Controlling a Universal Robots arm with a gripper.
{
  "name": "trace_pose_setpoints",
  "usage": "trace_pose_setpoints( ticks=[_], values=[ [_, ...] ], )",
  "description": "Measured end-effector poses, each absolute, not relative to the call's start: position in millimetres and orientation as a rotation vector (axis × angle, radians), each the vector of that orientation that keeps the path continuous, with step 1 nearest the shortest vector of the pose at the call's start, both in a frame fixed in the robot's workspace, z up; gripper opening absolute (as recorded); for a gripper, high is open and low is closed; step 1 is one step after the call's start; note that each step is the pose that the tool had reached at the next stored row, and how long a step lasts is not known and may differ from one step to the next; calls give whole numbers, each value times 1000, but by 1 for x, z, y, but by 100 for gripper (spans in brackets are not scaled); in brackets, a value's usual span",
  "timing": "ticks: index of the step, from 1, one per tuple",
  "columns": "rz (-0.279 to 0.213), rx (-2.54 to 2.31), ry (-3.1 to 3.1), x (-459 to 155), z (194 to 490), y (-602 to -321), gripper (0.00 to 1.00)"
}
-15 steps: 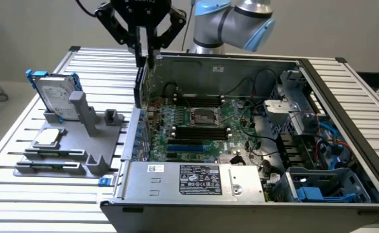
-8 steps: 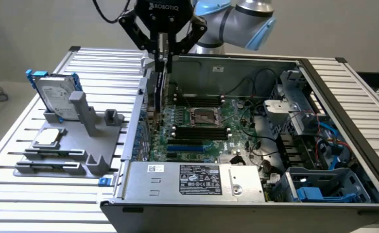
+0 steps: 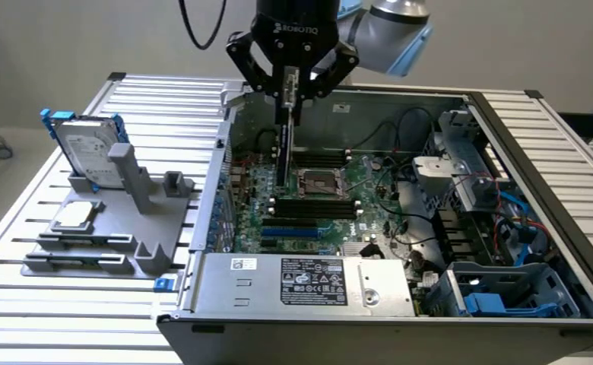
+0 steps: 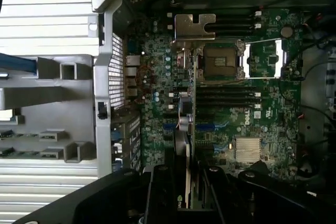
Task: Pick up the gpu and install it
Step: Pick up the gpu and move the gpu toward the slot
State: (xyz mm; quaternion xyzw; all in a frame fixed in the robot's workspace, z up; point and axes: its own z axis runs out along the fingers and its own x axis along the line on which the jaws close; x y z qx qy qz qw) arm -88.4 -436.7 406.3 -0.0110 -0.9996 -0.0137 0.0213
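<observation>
Gripper (image 3: 291, 99) is clenched on the gpu (image 3: 284, 148), holding it upright and edge-on over the motherboard (image 3: 372, 182) inside the open computer case (image 3: 378, 342). Hard drive (image 3: 86, 148) stands in a grey fixture (image 3: 124, 228) at the exterior view's left.

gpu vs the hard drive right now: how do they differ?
The gpu hangs in the end effector over the motherboard inside the case; the hard drive stands in the grey fixture outside it. The gpu shows dark and edge-on; the hard drive is silver, blue-framed, face showing. Both are upright.
</observation>
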Motion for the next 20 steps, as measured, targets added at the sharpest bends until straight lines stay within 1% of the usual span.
trace_pose_setpoints(
  ticks=[11,20],
  values=[
    [-36,-34,-3099,-39,386,-437,26],
    [-36,-41,-3093,-37,385,-437,26]
  ],
)
